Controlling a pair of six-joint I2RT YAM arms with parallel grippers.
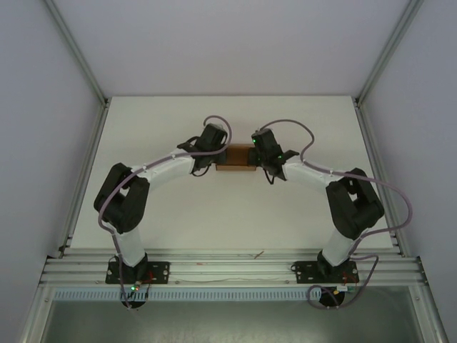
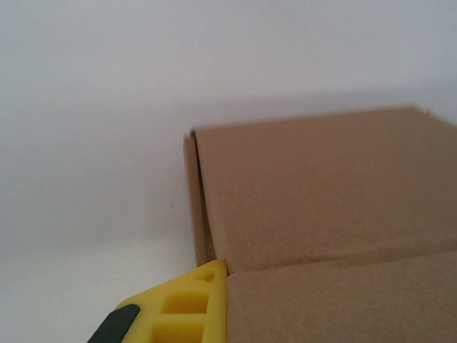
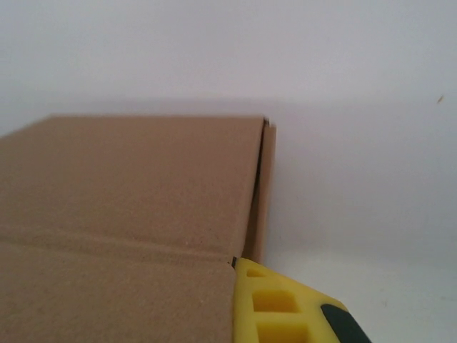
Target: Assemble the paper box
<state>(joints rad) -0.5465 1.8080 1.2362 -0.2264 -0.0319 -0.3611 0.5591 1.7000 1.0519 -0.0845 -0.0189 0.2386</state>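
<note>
Status: paper box (image 1: 236,158) sits near the middle of the counter (image 1: 235,221), between my two arms, its long side running left to right. From above it reads as a low brown rectangle and not a flat sheet.

My left gripper (image 1: 215,160) is at the box's left end and my right gripper (image 1: 261,160) at its right end, each against the cardboard. Both are pressed together. The left wrist view shows one yellow left finger (image 2: 191,306) butted against the edge of a near panel. The right wrist view mirrors it with the right finger (image 3: 275,304). The wrist views are too close to say whether a thin wall is caught in either gripper, so I can't tell if I am pinching or only pushing.

A crease (image 2: 343,259) runs across the panel in front of each wrist. At each far corner a narrow end flap (image 2: 191,200) stands slightly off the main panel and is not seated flush.

Step in hand, by my reading: late assembly. The body is formed, and I am swinging the lid shut, holding it by both ends.

Next move calls for:
- equal, opposed pressure from both sides, so the box does not skate across the counter;
- closing the gap at the end flaps without buckling the thin board;
- a check from above that the top panel lies flat before I let go.
</note>
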